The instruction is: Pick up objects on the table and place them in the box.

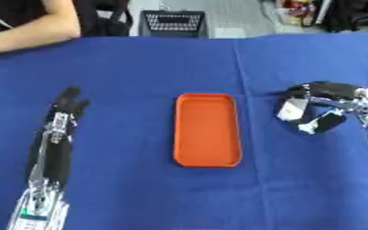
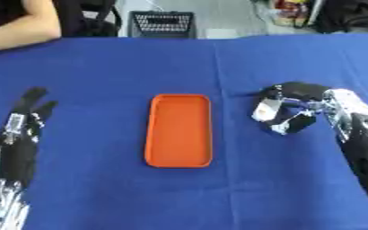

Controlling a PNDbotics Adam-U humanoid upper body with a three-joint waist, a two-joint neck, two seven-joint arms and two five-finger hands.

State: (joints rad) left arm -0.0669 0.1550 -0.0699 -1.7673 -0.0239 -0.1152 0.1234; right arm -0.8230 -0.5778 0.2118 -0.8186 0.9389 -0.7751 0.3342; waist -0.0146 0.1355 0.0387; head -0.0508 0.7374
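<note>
Nearest you, at about 8 o'clock, your left robot hand (image 1: 67, 104) hovers above the blue bench (image 2: 101, 67), fingers straight and pointing toward 12, holding nothing. Its arm runs back down to the lower left corner.

Dead centre sits the orange box (image 1: 208, 130), a shallow rounded tray with its long side running 6 to 12 o'clock. Nothing shows inside it. It lies well apart from both hands, with bare blue cloth between.

Over at 3 o'clock, your right robot hand (image 2: 291, 110) comes in from the right edge, fingers curled down and inward, thumb tucked below. Pale patches show among the fingers, but you cannot tell whether that is a held thing or the hand's own silver parts. It sits level with the upper half of the box, off to its right.

Farther out, at 11 o'clock, a person's bare forearm (image 1: 32, 31) rests at the far bench edge. At 12 o'clock, beyond the bench, stands a dark mesh basket (image 1: 174, 22). No readable writing anywhere.
</note>
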